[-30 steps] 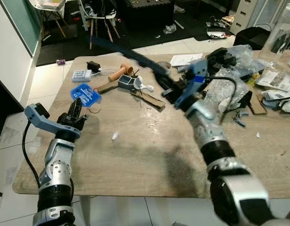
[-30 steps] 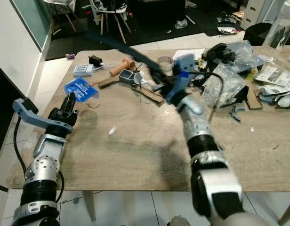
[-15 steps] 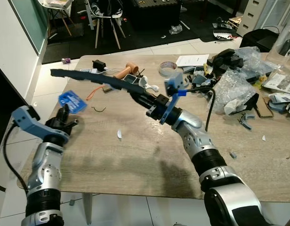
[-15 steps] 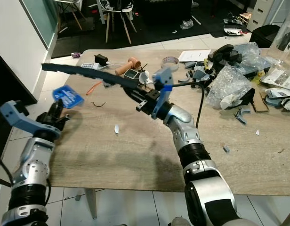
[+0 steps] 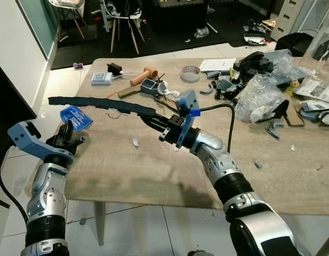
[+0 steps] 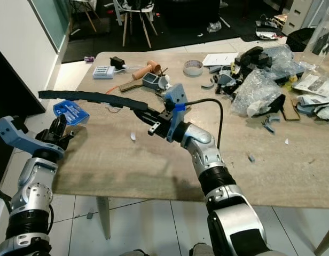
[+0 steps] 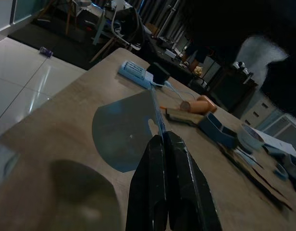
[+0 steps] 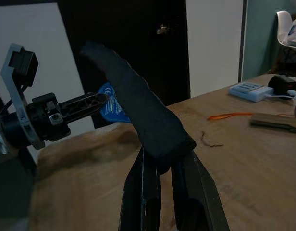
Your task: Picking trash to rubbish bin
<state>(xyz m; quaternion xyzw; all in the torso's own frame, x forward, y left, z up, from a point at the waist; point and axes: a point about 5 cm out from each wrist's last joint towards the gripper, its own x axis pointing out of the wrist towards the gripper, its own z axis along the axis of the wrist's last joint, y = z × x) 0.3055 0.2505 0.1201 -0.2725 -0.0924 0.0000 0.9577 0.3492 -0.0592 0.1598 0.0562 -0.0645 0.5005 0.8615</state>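
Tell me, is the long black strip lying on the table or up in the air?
In the air: the right gripper holds the black strip.

Cluttered wooden table (image 5: 154,170), tape roll (image 5: 190,73)

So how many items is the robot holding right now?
2: a long dark strip pinched in the right gripper, and a blue packet pinched in the left gripper at the table's left edge.

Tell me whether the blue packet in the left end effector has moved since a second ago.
Yes. The blue packet was moved left over the table, now held past its left edge.
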